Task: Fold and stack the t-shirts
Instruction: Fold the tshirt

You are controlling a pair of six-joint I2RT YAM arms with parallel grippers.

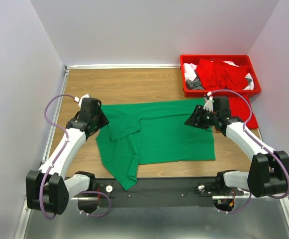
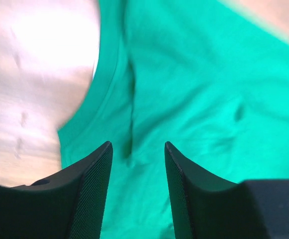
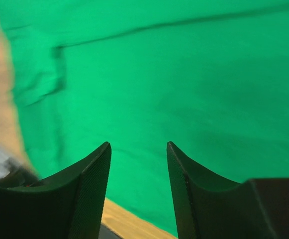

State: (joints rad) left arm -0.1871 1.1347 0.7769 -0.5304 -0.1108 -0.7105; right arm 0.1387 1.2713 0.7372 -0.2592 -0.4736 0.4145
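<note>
A bright green t-shirt [image 1: 159, 134] lies spread on the wooden table, its far edge folded toward the middle and one sleeve hanging toward the near edge. My left gripper [image 1: 101, 121] is open just above its left side by the collar [image 2: 102, 94]. My right gripper [image 1: 193, 121] is open above its right part [image 3: 184, 84]. Both are empty. Red t-shirts [image 1: 224, 73] with white and grey garments [image 1: 193, 79] lie in the red bin. Another red garment [image 1: 246, 112] lies on the table below the bin.
The red plastic bin [image 1: 215, 59] stands at the back right corner. White walls enclose the table on the left, far and right sides. The black base rail [image 1: 154, 189] runs along the near edge.
</note>
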